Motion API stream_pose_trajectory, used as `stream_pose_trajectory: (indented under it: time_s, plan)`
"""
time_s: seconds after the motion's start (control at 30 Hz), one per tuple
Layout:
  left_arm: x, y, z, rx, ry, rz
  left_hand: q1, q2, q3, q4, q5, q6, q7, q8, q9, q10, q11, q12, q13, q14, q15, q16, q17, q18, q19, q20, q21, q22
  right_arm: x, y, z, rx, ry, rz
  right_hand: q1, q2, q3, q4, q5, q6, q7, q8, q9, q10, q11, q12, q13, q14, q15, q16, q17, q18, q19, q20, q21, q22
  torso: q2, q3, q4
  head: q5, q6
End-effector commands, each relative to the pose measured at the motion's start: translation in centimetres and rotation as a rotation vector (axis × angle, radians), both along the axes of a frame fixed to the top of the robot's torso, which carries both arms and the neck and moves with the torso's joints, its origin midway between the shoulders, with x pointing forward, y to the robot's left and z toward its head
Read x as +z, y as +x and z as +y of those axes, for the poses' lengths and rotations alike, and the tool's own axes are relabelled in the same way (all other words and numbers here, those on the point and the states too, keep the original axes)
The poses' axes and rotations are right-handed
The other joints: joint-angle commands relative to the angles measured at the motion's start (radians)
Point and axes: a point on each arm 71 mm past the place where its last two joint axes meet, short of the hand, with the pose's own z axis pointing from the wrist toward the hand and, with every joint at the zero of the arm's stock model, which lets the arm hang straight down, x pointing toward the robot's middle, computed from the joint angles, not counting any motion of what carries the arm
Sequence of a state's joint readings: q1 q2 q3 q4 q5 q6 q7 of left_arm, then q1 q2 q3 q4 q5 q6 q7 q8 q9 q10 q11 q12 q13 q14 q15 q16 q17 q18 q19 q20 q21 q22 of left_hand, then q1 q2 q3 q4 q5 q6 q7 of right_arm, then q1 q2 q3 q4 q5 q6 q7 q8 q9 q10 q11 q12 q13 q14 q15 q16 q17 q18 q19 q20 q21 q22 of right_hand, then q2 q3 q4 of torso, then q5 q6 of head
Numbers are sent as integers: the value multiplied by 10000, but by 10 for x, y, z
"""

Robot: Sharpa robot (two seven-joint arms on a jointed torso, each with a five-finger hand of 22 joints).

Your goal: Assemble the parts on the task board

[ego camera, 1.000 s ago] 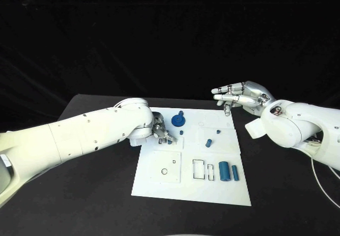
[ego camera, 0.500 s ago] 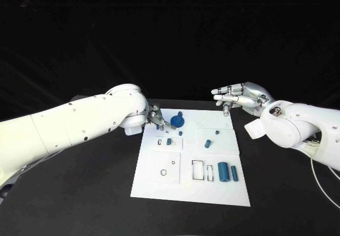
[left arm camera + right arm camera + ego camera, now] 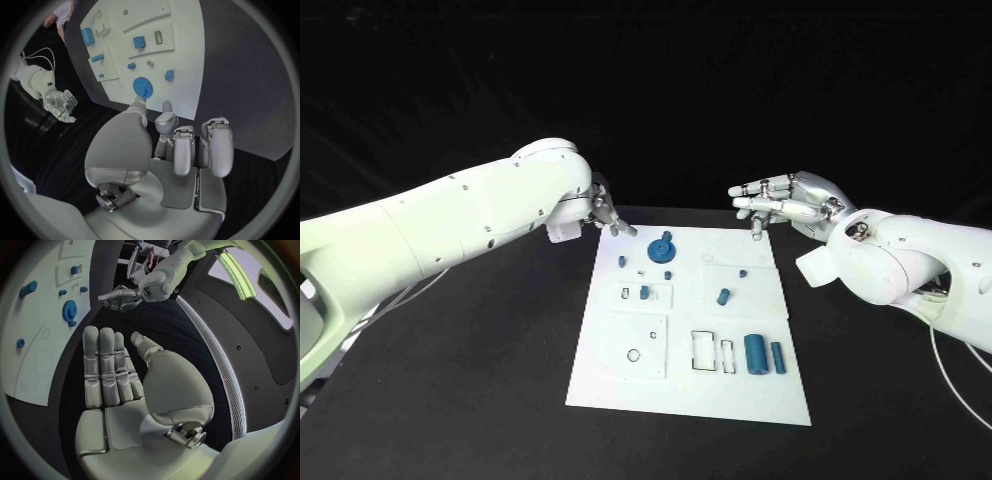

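Hands clear of the task board (image 3: pixel 689 385), both empty with fingers apart.
Left hand (image 3: pixel 604 213) hovers at the board's 11 o'clock corner, right hand (image 3: pixel 783 201) at 1 o'clock; the blue gear (image 3: pixel 662 246) at 12 o'clock looks light, rigid and slippery, best pinched by its raised hub.

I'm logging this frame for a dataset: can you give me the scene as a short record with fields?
surface: black table
task board: white task board, mid-table
gear: blue gear at the board's far end
cylinders: two blue cylinders lying at the board's near right
left hand: left hand off the board's far left corner, holding nothing
right hand: right hand over the board's far right corner, holding nothing
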State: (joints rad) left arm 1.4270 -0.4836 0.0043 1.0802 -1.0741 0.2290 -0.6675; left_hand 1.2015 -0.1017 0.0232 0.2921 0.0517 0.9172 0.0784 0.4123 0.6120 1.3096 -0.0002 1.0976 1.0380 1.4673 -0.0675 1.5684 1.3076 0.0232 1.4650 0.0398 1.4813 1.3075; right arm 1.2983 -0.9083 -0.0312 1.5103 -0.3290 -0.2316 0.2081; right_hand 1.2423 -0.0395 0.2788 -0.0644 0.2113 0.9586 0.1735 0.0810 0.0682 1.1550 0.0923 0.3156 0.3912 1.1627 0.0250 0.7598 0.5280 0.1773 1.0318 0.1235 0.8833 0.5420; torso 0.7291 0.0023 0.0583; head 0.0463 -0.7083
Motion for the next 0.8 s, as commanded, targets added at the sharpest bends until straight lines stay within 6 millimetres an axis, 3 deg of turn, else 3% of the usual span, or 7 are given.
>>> stream_pose_trajectory:
  time_s: [0.03,0.17,0.53,0.67,0.8]
  plan:
    - [-3,6,0,-427,484,-350,-47,-103,90,15,-26,120,1,-79,-96,56,28,25,-7,1035,72,24,2632,99,405,89,-30,1452,0,-1,3,182,46,-143,-55,-49,-8,52,51,-21,38,47,13,-66,-2,-70,-15,-70,-22,-70,-21,54,-50,16,-49,-16,-9,-7,-6,39,34]
    - [-11,10,3,-316,706,-185,-82,-117,102,17,-27,147,-2,-89,-123,65,25,40,6,1035,70,24,2632,102,400,89,-40,1442,0,-1,4,221,61,-161,-142,-81,-88,129,70,-140,75,16,-1,-145,43,-90,-103,-137,18,-94,-77,50,-81,48,-112,-49,5,13,-10,62,65]
    - [-35,10,2,-333,702,658,-465,33,152,25,-28,432,-68,-63,-252,144,-25,170,115,1035,34,24,2632,93,428,65,-15,1481,1,-1,5,159,89,-312,-105,-29,-117,182,99,-246,110,39,6,-299,83,-126,-273,-168,44,-140,-201,62,-78,81,-205,-107,1,9,-10,88,41]
    - [-41,9,1,-416,700,943,-573,65,138,27,-28,497,-89,-33,-253,151,-41,185,122,1035,20,24,2632,93,430,53,-16,1483,2,0,6,172,113,-373,-77,11,-130,231,95,-272,132,102,19,-408,112,-193,-502,-142,62,-319,-401,67,-48,97,-340,-200,-3,10,-14,126,-17]
    - [-44,8,0,-474,675,1194,-610,98,141,23,-28,531,-103,-11,-248,146,-51,184,118,1035,12,24,2632,98,422,46,-30,1467,2,0,7,198,142,-421,-76,23,-163,277,83,-307,150,141,22,-460,136,-220,-659,-136,84,-464,-547,67,-43,115,-467,-284,-1,9,7,103,10]
